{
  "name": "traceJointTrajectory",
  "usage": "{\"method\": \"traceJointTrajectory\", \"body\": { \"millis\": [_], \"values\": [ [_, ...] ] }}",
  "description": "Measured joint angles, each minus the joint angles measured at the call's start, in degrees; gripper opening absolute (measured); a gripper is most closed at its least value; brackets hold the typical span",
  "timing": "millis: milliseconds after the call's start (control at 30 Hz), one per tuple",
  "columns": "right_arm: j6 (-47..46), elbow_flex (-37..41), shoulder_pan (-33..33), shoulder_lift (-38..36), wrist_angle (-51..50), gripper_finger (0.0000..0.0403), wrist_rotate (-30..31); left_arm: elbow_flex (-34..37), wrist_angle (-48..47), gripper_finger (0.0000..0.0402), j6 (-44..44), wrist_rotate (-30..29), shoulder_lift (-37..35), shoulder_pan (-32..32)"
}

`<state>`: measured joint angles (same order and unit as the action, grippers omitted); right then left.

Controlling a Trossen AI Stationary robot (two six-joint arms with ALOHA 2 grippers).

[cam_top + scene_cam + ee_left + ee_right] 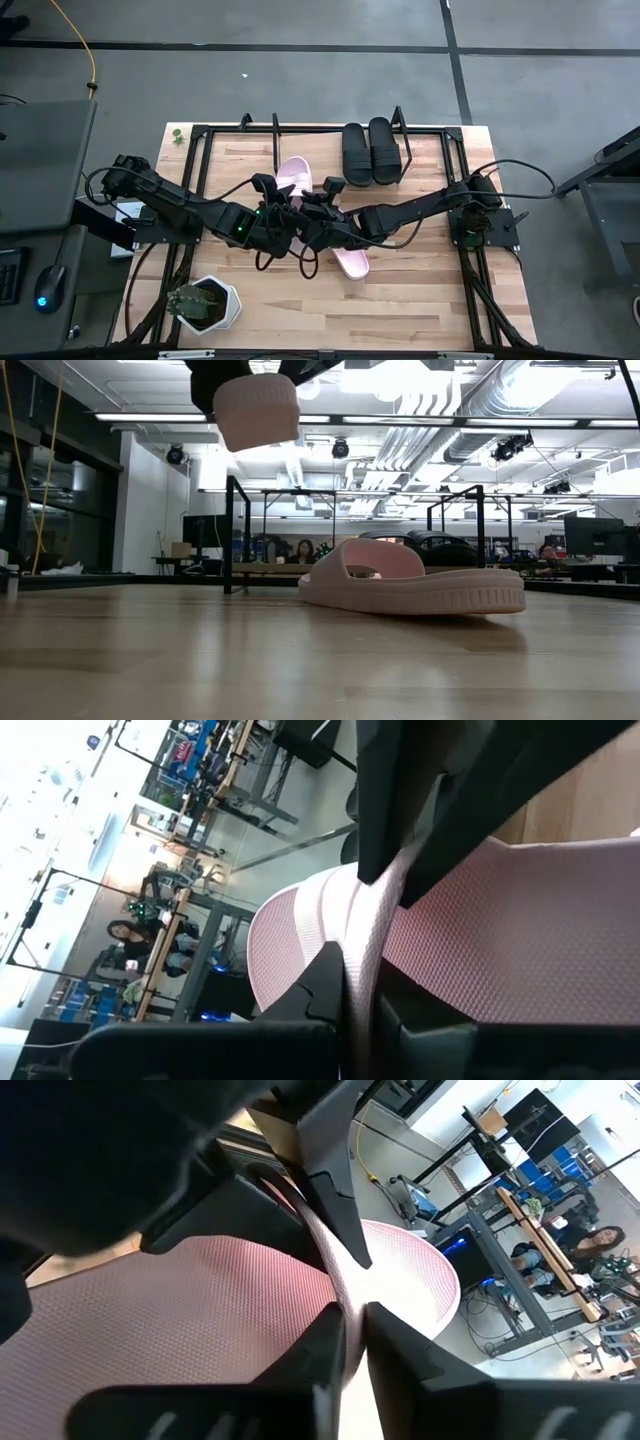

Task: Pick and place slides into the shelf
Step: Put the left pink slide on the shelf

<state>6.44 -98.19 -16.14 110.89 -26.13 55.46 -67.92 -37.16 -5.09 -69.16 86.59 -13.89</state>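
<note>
Fingers of both arms pinch one pink slide (pixel 256 410) aloft mid-desk: left fingers (pixel 362 982) shut on its edge, right fingers (pixel 352 1342) too. I judge it light, bendy foam; edge grip suits.

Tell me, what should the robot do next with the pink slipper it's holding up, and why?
Probably the right claw should let go and back off. Both claws pinch the lifted pale pink rubber slide, and the left claw is clamped shut, so it could carry it alone to the black shelf.
</note>
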Motion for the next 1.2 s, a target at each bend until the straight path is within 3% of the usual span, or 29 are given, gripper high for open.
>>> {"method": "traceJointTrajectory", "body": {
  "millis": [367, 600, 767, 1200],
  "values": [
    [1.56, 0.0, -0.07, 0.0, -0.21, 0.0115, 0.78, 0.02, -0.55, 0.0002, 0.88, 0.17, 0.0, 0.07],
    [3.93, 0.0, -1.0, -0.18, -0.31, 0.0119, 7.34, 0.02, -2.09, 0.0001, 1.03, -0.58, -0.02, 0.11],
    [0.79, 0.0, -1.96, -2.51, -1.76, 0.0119, 6.66, 0.02, -3.4, 0.0001, 0.99, -0.64, -0.19, 1.02],
    [-4.73, 0.0, -4.26, -9.39, -13.18, 0.0119, 6.93, 0.0, -3.11, 0.0, -5.23, 11.98, -0.34, 13.72]
  ]
}}
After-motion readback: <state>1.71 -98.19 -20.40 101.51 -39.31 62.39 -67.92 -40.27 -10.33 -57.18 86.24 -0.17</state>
